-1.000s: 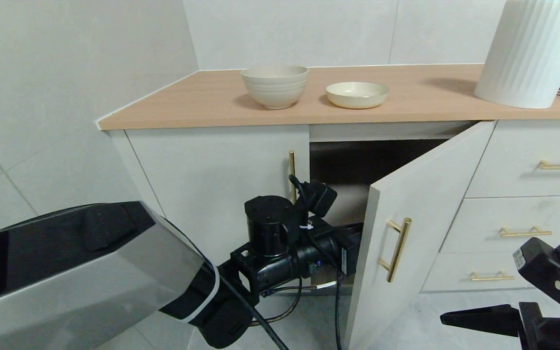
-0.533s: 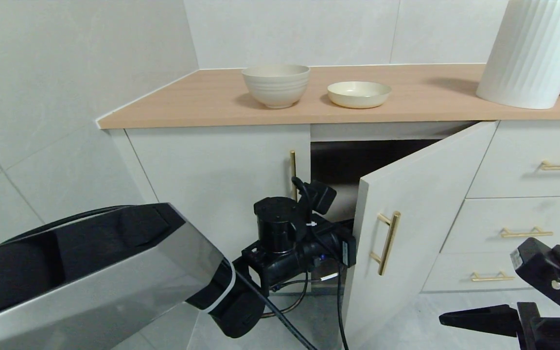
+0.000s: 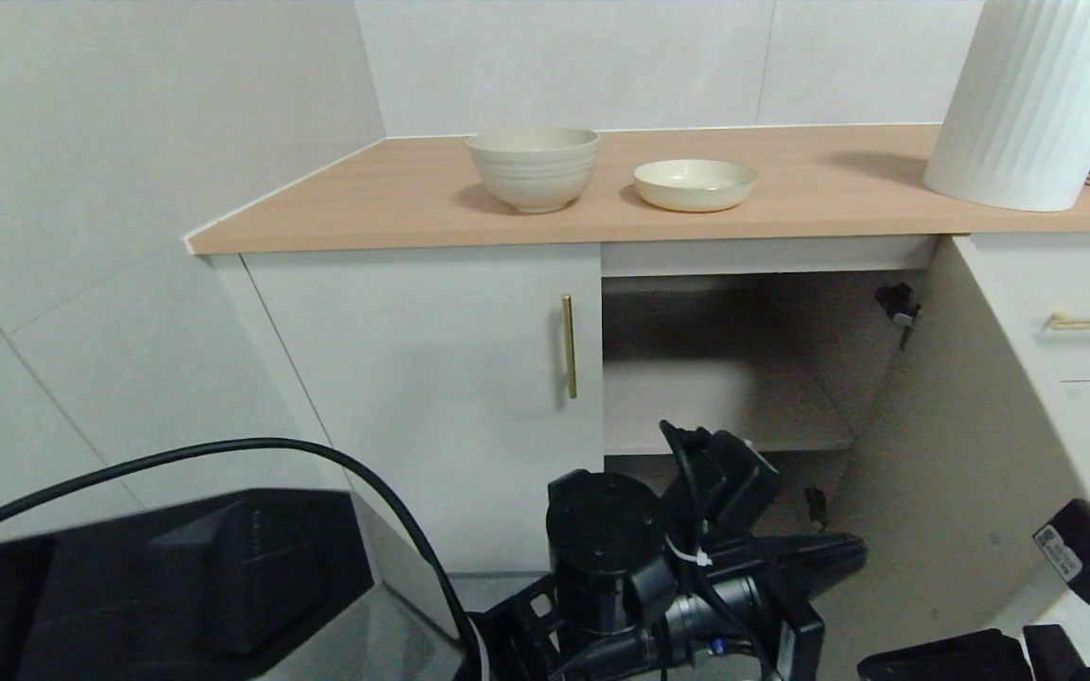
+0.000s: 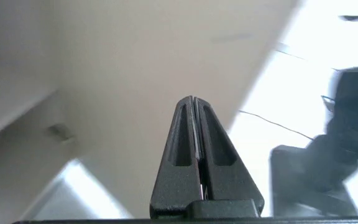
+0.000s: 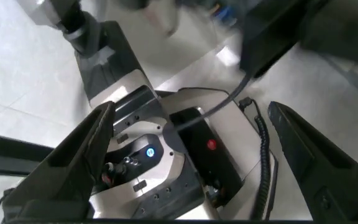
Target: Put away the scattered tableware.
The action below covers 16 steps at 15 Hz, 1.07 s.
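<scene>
Cabinet door [image 3: 942,454] now swung wide from half-open, exposing shelf [image 3: 725,407]. Left gripper [image 4: 193,102] pinched together, empty, drawn back low. Right gripper [image 5: 191,111] spread wide, empty. Bowl [image 3: 533,167] and dish [image 3: 695,183] wait on countertop [image 3: 394,203], ready for stowing.

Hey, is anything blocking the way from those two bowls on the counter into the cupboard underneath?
Nothing visible does. The cupboard door is swung wide open, and the shelf inside, below the shallow dish and just right of the deep bowl, holds nothing on its visible part.
</scene>
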{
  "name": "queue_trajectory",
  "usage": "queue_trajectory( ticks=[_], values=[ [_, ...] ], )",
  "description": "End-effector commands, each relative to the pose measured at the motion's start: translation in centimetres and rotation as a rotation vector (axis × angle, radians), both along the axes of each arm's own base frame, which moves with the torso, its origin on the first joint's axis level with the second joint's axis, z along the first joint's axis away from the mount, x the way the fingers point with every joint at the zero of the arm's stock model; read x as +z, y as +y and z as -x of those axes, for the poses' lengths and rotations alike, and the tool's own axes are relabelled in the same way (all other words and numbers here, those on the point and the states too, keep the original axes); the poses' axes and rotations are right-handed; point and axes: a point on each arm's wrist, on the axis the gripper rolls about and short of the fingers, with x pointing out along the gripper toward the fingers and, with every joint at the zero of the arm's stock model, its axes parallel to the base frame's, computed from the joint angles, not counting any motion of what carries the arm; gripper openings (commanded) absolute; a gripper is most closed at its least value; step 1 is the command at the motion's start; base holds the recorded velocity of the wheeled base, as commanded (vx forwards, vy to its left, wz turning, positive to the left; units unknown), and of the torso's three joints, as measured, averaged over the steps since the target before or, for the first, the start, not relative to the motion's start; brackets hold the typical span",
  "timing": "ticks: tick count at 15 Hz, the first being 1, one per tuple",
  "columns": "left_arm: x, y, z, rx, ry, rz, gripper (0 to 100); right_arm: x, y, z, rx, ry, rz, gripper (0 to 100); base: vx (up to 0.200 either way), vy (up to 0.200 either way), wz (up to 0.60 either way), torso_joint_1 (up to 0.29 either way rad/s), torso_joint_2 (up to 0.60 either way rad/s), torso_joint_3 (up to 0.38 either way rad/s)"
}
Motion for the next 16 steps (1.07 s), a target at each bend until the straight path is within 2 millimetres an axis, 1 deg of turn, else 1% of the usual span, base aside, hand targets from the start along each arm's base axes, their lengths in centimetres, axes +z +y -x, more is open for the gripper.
queue_trajectory(
  ticks=[1,5,7,8,9,10,11,12,13,14,15,16],
  values=[
    [0.7,0.8,-1.1,0.037,-0.009,0.013,0,0.3,-0.3,0.4,0.005,-0.022,-0.015,100,0.000,0.000,0.00,0.000,0.00,0.000],
    [0.6,2.2,-2.8,0.096,0.008,-0.011,0,0.6,-0.2,0.1,-0.003,-0.029,-0.029,100,0.000,0.000,0.00,0.000,0.00,0.000],
    [1.6,4.0,-3.3,0.138,0.032,-0.049,0,0.9,0.0,-0.8,-0.055,-0.048,-0.066,100,0.000,0.000,0.00,0.000,0.00,0.000],
    [2.3,4.7,-3.2,0.151,0.048,-0.069,0,1.1,-0.1,-1.1,-0.076,-0.049,-0.082,100,0.000,0.000,0.00,0.000,0.00,0.000],
    [4.0,6.6,-2.8,0.196,0.084,-0.115,0,1.5,-0.2,-1.5,-0.116,-0.035,-0.110,100,0.000,0.000,0.00,0.000,0.00,0.000],
    [4.7,7.3,-2.7,0.216,0.093,-0.128,0,1.6,-0.2,-1.7,-0.133,-0.030,-0.113,100,0.000,0.000,0.00,0.000,0.00,0.000],
    [6.7,9.5,-2.7,0.265,0.100,-0.135,0,1.7,-0.4,-2.4,-0.183,-0.031,-0.111,100,0.000,0.000,0.00,0.000,0.00,0.000],
    [8.0,11.0,-2.6,0.296,0.096,-0.125,0,1.9,-0.4,-2.5,-0.192,-0.035,-0.114,100,0.000,0.000,0.00,0.000,0.00,0.000],
    [9.0,12.5,-2.5,0.331,0.088,-0.112,0,2.3,-0.4,-2.7,-0.201,-0.047,-0.123,100,0.000,0.000,0.00,0.000,0.00,0.000],
    [9.6,13.6,-2.4,0.354,0.079,-0.100,0,2.7,-0.3,-2.8,-0.204,-0.054,-0.131,100,0.000,0.000,0.00,0.000,0.00,0.000],
    [10.7,15.6,-2.1,0.403,0.067,-0.084,0,3.2,-0.1,-3.3,-0.210,-0.063,-0.138,100,0.000,0.000,0.00,0.000,0.00,0.000],
    [11.1,16.3,-2.1,0.423,0.065,-0.081,0,3.5,0.0,-3.6,-0.218,-0.068,-0.142,100,0.000,0.000,0.00,0.000,0.00,0.000]
  ],
)
